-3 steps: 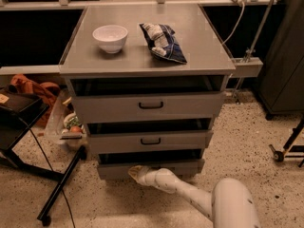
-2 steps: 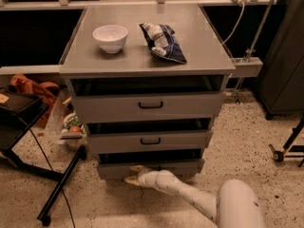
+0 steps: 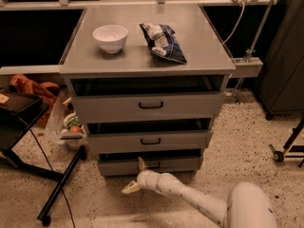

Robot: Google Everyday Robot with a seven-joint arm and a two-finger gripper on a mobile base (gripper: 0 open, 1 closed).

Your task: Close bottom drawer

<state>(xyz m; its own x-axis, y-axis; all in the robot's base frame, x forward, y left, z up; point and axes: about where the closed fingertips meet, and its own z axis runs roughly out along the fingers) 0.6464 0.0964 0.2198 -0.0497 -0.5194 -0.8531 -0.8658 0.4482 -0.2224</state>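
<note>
The gripper (image 3: 135, 176) is spread open and empty, one fingertip against the bottom drawer (image 3: 175, 165), which sits slightly ajar near the floor. A push through that one finger could slip sideways or catch the handle (image 3: 153, 165).

No legible text or labels. The dark blue crinkled snack bag (image 3: 164, 44) carries print, but it's unreadable. Pale two-finger gripper (image 3: 135, 176) is low by the wide grey bottom drawer (image 3: 175, 165) front, fingers spread.

White two-finger gripper (image 3: 135, 176) near floor, fingers spread; grey flat-fronted bottom drawer (image 3: 175, 165) directly behind, upper fingertip (image 3: 141, 164) against its front.
</note>
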